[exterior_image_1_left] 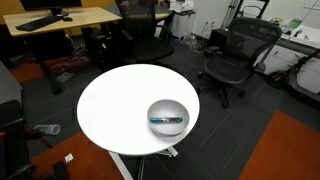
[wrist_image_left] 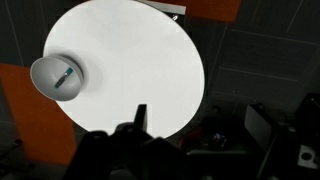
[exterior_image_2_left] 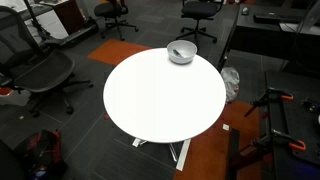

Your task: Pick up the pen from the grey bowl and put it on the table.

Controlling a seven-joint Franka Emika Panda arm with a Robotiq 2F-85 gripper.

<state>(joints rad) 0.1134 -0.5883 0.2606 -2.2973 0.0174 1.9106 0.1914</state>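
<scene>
While the wrist camera looks down on the table from well above, the gripper shows only as a dark mass at the bottom of that view. One slim finger reaches over the table's near rim. Whether the jaws stand apart or together cannot be told. The grey bowl sits close to the table's rim, well apart from the gripper and across the white top from it. The pen lies slanted inside the bowl, its teal section showing. In both exterior views the bowl stands upright near the table's edge, and the pen rests within it.
</scene>
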